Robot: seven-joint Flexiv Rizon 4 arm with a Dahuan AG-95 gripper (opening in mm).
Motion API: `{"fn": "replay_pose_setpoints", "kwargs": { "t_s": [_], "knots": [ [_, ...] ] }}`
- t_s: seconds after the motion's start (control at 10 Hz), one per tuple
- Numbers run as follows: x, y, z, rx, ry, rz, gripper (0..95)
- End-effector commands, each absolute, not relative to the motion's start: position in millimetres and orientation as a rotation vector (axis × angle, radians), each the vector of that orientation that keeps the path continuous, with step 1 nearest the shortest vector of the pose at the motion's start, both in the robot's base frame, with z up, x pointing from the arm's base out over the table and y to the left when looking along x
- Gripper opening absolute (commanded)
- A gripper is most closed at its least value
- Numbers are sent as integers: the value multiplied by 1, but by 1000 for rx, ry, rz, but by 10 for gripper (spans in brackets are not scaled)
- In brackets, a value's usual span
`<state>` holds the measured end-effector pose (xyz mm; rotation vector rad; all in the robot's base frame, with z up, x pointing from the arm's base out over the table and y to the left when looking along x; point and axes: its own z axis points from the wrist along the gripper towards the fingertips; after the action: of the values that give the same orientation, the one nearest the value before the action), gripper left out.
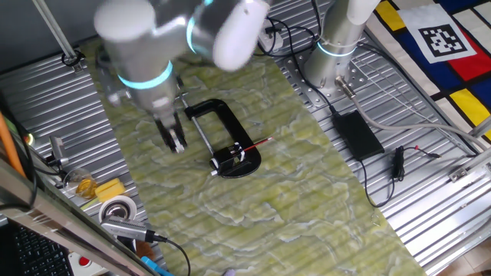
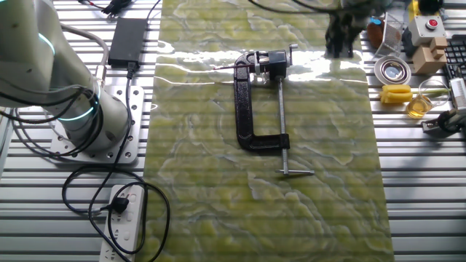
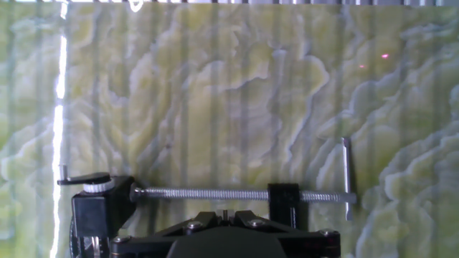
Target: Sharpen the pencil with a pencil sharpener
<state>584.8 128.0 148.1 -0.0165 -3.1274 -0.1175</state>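
Observation:
The pencil sharpener (image 1: 236, 159) lies on the yellow-green mat: a black oval base, a black C-shaped frame (image 1: 211, 113) and a silver rod. The thin red pencil (image 1: 259, 144) sticks out of it to the right, pointing into the device. In the other fixed view the sharpener (image 2: 256, 102) is in the mat's middle and the pencil (image 2: 222, 69) is a faint red line at its left. My gripper (image 1: 175, 142) hangs over the mat just left of the frame, fingers together and empty; it also shows in the other fixed view (image 2: 339, 44). In the hand view the rod (image 3: 208, 193) runs just ahead of my gripper (image 3: 224, 215); the pencil is out of view there.
A flat black power brick (image 1: 357, 132) with cables lies right of the mat. A tape roll (image 1: 116, 208), a yellow block (image 1: 110, 189) and tools lie at the left edge. The arm's base (image 1: 334, 54) stands at the back. A power strip (image 2: 124, 218) lies on the ribbed table.

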Motion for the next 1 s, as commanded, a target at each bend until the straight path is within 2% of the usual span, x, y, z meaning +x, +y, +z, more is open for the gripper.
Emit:
{"fn": "replay_pose_setpoints", "kwargs": {
  "t_s": [0.1,0.4,0.9,1.0],
  "knots": [
    [574,170,138,-38,-3149,-93,0],
    [561,197,124,-38,-3167,-81,0],
    [551,192,117,104,-3170,-56,0],
    [548,190,114,140,-3155,-74,190]
  ]
}}
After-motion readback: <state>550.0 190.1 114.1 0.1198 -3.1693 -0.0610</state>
